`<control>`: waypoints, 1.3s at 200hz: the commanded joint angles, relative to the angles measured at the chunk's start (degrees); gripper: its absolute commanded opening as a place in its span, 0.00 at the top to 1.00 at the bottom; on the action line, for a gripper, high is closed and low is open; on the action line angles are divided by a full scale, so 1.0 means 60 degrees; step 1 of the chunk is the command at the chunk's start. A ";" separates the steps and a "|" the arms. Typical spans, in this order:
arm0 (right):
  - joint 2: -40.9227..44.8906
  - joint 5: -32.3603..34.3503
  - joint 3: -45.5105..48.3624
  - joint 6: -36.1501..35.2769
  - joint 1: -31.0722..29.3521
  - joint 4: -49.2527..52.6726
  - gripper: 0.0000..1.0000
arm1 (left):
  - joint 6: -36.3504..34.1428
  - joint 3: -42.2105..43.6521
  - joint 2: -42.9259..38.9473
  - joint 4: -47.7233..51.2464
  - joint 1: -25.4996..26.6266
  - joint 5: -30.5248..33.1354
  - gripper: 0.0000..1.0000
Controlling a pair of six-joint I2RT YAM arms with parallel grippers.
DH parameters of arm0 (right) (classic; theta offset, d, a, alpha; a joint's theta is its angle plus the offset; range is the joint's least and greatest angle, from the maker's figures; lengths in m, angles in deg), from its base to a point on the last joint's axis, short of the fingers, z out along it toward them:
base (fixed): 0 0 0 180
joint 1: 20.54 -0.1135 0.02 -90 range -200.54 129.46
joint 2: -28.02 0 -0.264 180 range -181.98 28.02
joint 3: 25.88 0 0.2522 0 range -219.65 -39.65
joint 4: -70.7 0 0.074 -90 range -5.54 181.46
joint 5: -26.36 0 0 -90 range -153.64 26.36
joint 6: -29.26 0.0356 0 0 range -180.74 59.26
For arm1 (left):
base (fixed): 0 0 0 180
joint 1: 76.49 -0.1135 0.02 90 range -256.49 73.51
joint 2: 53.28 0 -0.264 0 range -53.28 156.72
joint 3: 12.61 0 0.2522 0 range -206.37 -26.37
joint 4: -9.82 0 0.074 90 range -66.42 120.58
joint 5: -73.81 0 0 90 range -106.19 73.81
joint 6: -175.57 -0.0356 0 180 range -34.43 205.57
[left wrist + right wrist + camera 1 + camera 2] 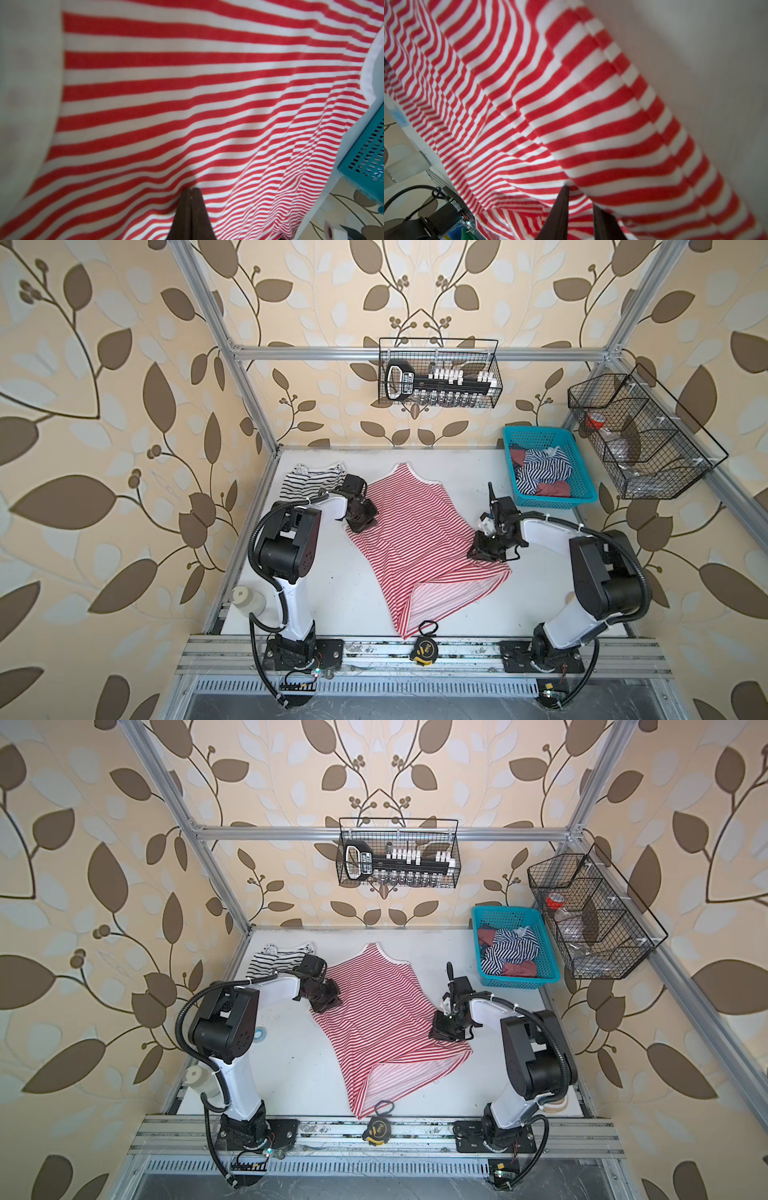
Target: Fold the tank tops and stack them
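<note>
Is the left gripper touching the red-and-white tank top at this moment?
Touching. The left wrist view shows the left gripper with jaws shut on the red-and-white tank top, folds of cloth converging at their tips.

even, soft daylight — top views bow at edges, wrist views blur close-up.

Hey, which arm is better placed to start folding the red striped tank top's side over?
Probably left. The left tool is shut at the edge of the red-and-white tank top, creases converging at its tips, so it seems to hold a pinch. The right tool sits at the opposite edge with jaws apart.
</note>
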 commanded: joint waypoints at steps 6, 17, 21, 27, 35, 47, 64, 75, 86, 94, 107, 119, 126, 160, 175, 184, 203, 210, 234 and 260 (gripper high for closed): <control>-0.1216 0.0662 -0.1250 -0.0450 0.0086 0.0404 0.80 | 0.0226 0.0481 -0.0360 0.0192 -0.0085 0.0643 0.98; -0.1613 0.0613 -0.1943 -0.0485 0.0066 0.0586 0.82 | 0.0230 0.0556 -0.0374 0.0164 -0.0085 0.0659 0.98; -0.1726 0.0618 -0.2190 -0.0491 0.0050 0.0624 0.82 | 0.0231 0.0577 -0.0366 0.0161 -0.0085 0.0659 0.98; -0.1872 0.0632 -0.2546 -0.0494 0.0041 0.0702 0.82 | 0.0250 0.0578 -0.0360 0.0165 -0.0085 0.0637 0.98; -0.2153 0.0649 -0.3008 -0.0506 0.0055 0.0862 0.83 | 0.0251 0.0578 -0.0349 0.0195 -0.0084 0.0622 0.98; -0.2589 0.0702 -0.3933 -0.0548 0.0070 0.1106 0.84 | 0.0257 0.0616 -0.0393 0.0207 -0.0084 0.0573 0.98; -0.3243 0.0686 -0.5099 -0.0585 0.0106 0.1431 0.86 | 0.0304 0.0805 -0.0515 0.0190 -0.0083 0.0529 0.98; -0.3708 0.0652 -0.5843 -0.0618 0.0112 0.1669 0.87 | 0.0343 0.1057 -0.0655 0.0174 -0.0085 0.0506 0.98; -0.4148 0.0554 -0.6533 -0.0651 0.0089 0.1819 0.89 | 0.0395 0.1383 -0.0839 0.0146 -0.0071 0.0483 0.98; -0.4439 0.0491 -0.7024 -0.0681 0.0076 0.1925 0.90 | 0.0488 0.1669 -0.0986 0.0072 -0.0051 0.0465 0.98; -0.4911 0.0445 -0.7801 -0.0731 0.0035 0.2155 0.91 | 0.0654 0.2162 -0.1222 -0.0074 -0.0006 0.0347 0.97; -0.5327 0.0386 -0.8448 -0.0765 -0.0049 0.2349 0.92 | 0.0830 0.2568 -0.1416 -0.0201 0.0066 0.0309 0.97; -0.5545 0.0345 -0.8787 -0.0772 -0.0077 0.2460 0.93 | 0.0925 0.2780 -0.1520 -0.0265 0.0115 0.0308 0.97; -0.6061 0.0157 -0.9703 -0.1014 -0.0330 0.2801 0.95 | 0.1531 0.3680 -0.2026 -0.0459 0.0432 0.0307 0.95; -0.5458 0.0153 -0.9217 -0.1065 -0.0406 0.2407 0.95 | 0.1675 0.3746 -0.2326 -0.0442 0.0537 0.0354 0.91; -0.4865 0.0157 -0.8621 -0.1024 -0.0417 0.2062 0.93 | 0.1657 0.3563 -0.2547 -0.0238 0.0560 0.0440 0.88; -0.3386 0.0448 -0.7205 -0.0950 -0.0480 0.1495 0.89 | 0.1402 0.2787 -0.3141 0.0437 0.0587 0.0674 0.80; -0.2867 0.0620 -0.6706 -0.0949 -0.0509 0.1356 0.86 | 0.1230 0.2363 -0.3347 0.0753 0.0589 0.0776 0.78; -0.1434 0.1355 -0.5137 -0.0899 -0.0555 0.1423 0.77 | 0.0328 0.0684 -0.3630 0.1677 0.0609 0.1171 0.71; -0.0518 0.2104 -0.3795 -0.0741 -0.0549 0.1545 0.70 | -0.0957 -0.1380 -0.2553 0.2524 0.0604 0.1553 0.69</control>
